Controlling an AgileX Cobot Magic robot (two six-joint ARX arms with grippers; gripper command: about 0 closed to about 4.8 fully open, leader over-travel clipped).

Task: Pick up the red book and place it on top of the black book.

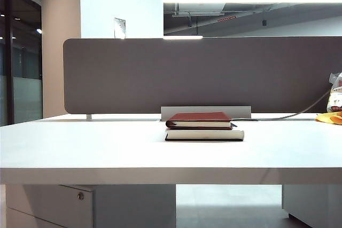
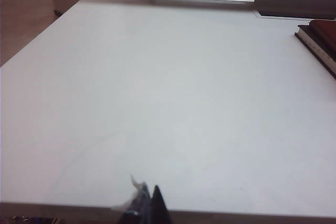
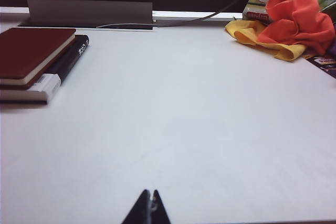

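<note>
On the white table [image 1: 80,142], red book [image 1: 199,119] lies flat atop black book [image 1: 204,134]; placement looks complete. Left gripper [image 2: 145,203] and right gripper [image 3: 149,209] are closed, empty, well apart from the stack.

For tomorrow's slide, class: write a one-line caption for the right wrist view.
Red book stacked on the black book, right gripper shut and clear, orange and yellow cloths beyond.
</note>
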